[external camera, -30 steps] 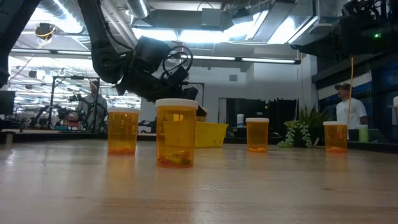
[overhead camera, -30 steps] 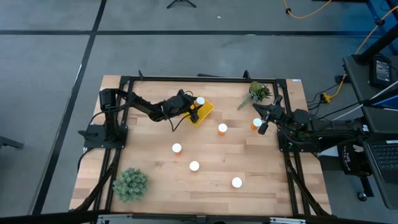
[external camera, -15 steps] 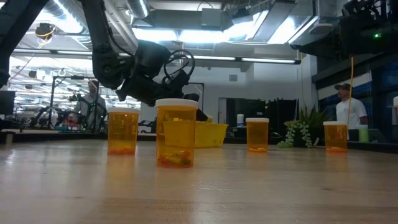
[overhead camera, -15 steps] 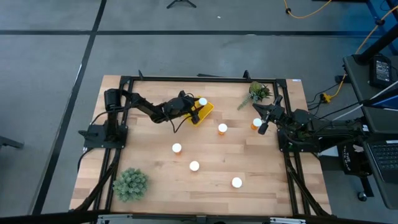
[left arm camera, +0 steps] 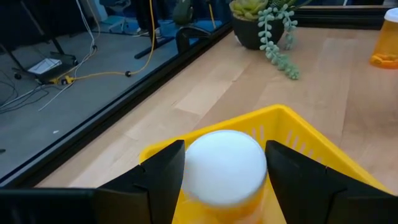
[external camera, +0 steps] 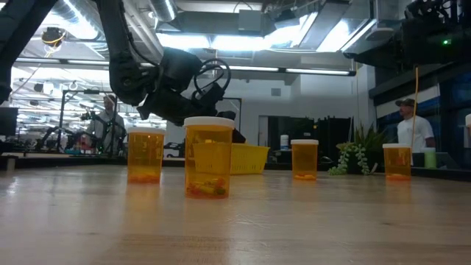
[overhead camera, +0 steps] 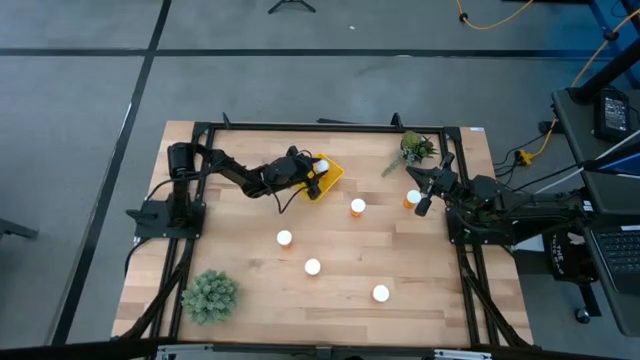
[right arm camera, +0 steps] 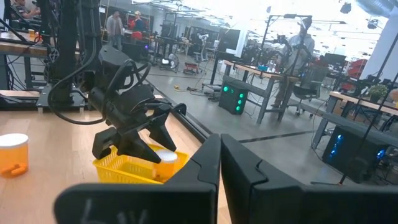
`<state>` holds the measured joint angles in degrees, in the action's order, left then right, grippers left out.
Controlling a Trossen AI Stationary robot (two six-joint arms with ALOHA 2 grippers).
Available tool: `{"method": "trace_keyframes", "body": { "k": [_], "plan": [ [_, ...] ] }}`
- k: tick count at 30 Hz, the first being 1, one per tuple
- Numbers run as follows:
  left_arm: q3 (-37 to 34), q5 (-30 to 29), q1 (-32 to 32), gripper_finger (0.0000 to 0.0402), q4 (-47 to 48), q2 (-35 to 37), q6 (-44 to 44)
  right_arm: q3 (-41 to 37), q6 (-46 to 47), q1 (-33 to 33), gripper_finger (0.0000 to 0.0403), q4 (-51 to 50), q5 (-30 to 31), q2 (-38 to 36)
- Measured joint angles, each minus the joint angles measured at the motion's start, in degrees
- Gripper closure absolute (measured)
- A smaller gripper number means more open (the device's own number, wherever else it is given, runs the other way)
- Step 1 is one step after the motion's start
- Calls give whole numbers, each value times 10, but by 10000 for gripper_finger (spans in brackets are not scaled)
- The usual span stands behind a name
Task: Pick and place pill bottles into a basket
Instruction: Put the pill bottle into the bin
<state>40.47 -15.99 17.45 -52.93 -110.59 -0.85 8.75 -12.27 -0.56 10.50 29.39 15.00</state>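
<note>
My left gripper holds a pill bottle, orange with a white cap, over the near-left corner of the yellow basket. The basket also shows in the low view. My right gripper waits shut and empty at the table's right side, close to a standing bottle. Several more bottles stand upright on the table: one right of the basket, and others toward the near edge. My left gripper pinches the bottle at its white cap between the two fingers, one on each side. The fingers come slanting down from the table's left. The bottle stands upright inside the basket's walls; whether its base rests on the basket floor is hidden.
A spiky green plant stands at the near left corner and a trailing succulent at the far right. A black frame runs round the table. People stand in the room behind.
My left gripper has shifted a little over the basket with the bottle during the first half second, then kept still.
</note>
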Motion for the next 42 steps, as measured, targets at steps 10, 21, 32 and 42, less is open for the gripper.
{"method": "trace_keyframes", "body": {
  "k": [10,21,32,42],
  "plan": [
    [0,-9,0,184,0,0,-42,0,0,0,385,0,0,0],
    [0,-40,-2,184,0,0,-80,0,0,0,385,0,0,0],
    [0,-34,-10,184,-39,1,-129,0,0,0,385,0,0,0],
    [0,-40,-22,184,-32,62,-149,0,0,0,385,-1,0,0]
  ]
}}
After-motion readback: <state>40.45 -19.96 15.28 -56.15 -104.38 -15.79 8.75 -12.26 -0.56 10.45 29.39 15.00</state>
